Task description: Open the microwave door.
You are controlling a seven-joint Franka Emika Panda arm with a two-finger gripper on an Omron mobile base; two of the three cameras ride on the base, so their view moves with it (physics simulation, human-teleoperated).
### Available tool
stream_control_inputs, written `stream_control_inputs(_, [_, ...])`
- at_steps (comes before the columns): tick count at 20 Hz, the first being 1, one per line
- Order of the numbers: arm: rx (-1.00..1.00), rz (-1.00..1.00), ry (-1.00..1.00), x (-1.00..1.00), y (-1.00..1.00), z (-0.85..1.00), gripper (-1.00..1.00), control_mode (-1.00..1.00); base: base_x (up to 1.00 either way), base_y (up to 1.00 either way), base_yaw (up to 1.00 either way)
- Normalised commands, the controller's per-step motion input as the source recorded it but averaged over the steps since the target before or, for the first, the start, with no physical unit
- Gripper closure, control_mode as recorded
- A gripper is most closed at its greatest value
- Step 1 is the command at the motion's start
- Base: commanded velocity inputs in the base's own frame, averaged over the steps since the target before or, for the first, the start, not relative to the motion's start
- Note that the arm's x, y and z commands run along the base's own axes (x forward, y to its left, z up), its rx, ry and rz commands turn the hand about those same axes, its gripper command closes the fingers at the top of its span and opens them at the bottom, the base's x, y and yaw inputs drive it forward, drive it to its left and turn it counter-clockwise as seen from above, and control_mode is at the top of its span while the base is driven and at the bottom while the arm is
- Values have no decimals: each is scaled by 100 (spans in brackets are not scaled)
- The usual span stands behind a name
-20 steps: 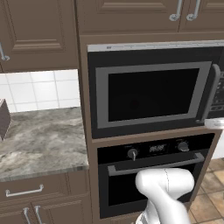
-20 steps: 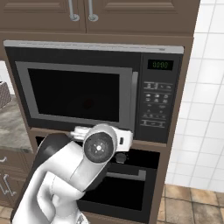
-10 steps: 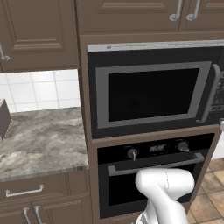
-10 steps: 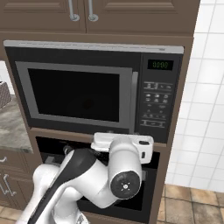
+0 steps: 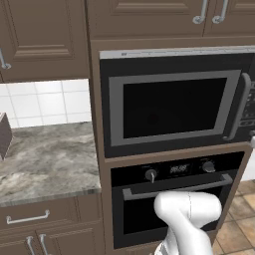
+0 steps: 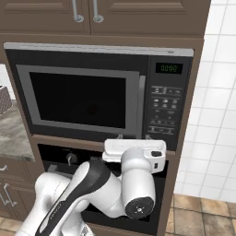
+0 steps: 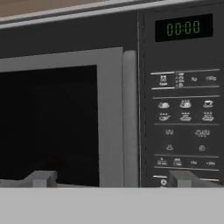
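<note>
Between the upper cabinets and the oven sits one microwave (image 6: 99, 94), built into a brown column, black with a silver strip along its top. Its single microwave door (image 5: 172, 109) is shut flush, with one grey-framed dark window and one vertical curved grey bar handle (image 6: 141, 107) along the window's right edge. One button panel (image 7: 184, 127) lies right of the handle; its display reads 00:00, with several rows of icons below it.

One gripper (image 6: 133, 137) is raised in front of the microwave's lower edge, its white hand level across the bottom of the door and panel. In the hand view its two fingertips (image 7: 41, 178) stand wide apart, one below the window, the other below the button panel, the handle's lower end between them. They grip nothing; contact with the door cannot be confirmed.

One oven (image 5: 174, 199) sits directly beneath, with two knobs and one horizontal bar handle, partly covered by the arm. Two cabinet pulls (image 6: 85, 11) hang above the microwave. One marble counter (image 5: 47, 162) lies to the left, backed by white tile.
</note>
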Motion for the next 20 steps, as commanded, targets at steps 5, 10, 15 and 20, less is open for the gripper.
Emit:
stream_control_inputs(5, [0, 0, 3, 66, 0, 0, -100, -100, 0, 0, 0])
stream_control_inputs(10, [0, 2, 6, 67, -6, 0, -100, -100, 0, 0, 0])
stream_control_inputs(15, [0, 6, 0, 56, -19, 0, -100, -100, 0, 0, 0])
stream_control_inputs(20, [0, 7, 0, 45, -36, 0, -100, -100, 0, 0, 0])
